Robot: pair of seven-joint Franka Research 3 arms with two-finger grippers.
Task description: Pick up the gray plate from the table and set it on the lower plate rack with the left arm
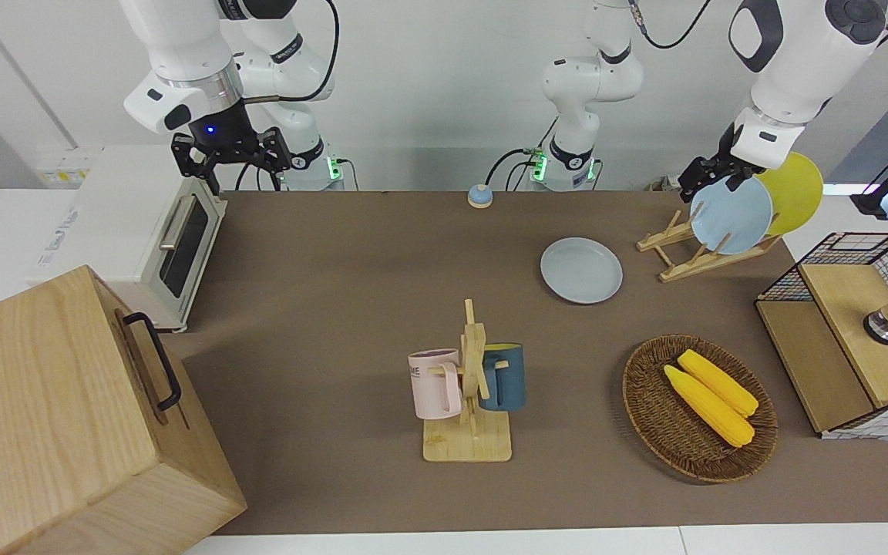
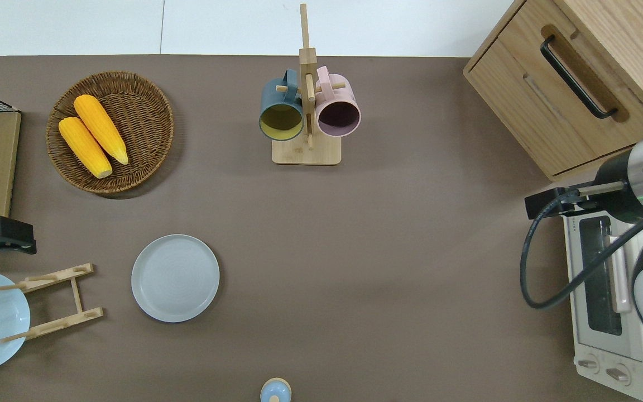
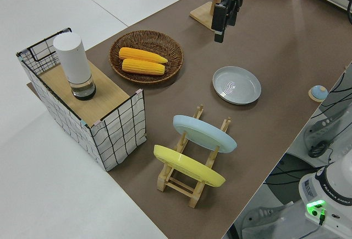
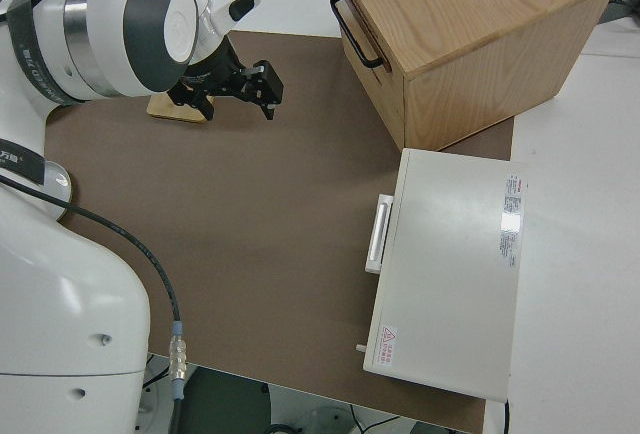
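Observation:
The gray plate (image 1: pixel 581 270) lies flat on the brown table (image 1: pixel 351 293), beside the lower plate rack (image 1: pixel 679 258) and toward the table's middle; it also shows in the overhead view (image 2: pixel 175 277). The rack (image 2: pixel 53 301) holds a light blue plate (image 1: pixel 731 216) and a yellow plate (image 1: pixel 795 191) on edge. My left gripper (image 1: pixel 710 177) is open and empty. In the overhead view it (image 2: pixel 3 237) hangs over the table between the rack and the wire crate. My right gripper (image 1: pixel 232 166) is parked.
A wicker basket (image 1: pixel 648 408) with two corn cobs and a wire crate (image 1: pixel 845 331) stand at the left arm's end. A mug stand (image 1: pixel 471 385) with two mugs is mid-table. A wooden drawer cabinet (image 1: pixel 66 416) and a toaster oven (image 1: pixel 159 239) are at the right arm's end.

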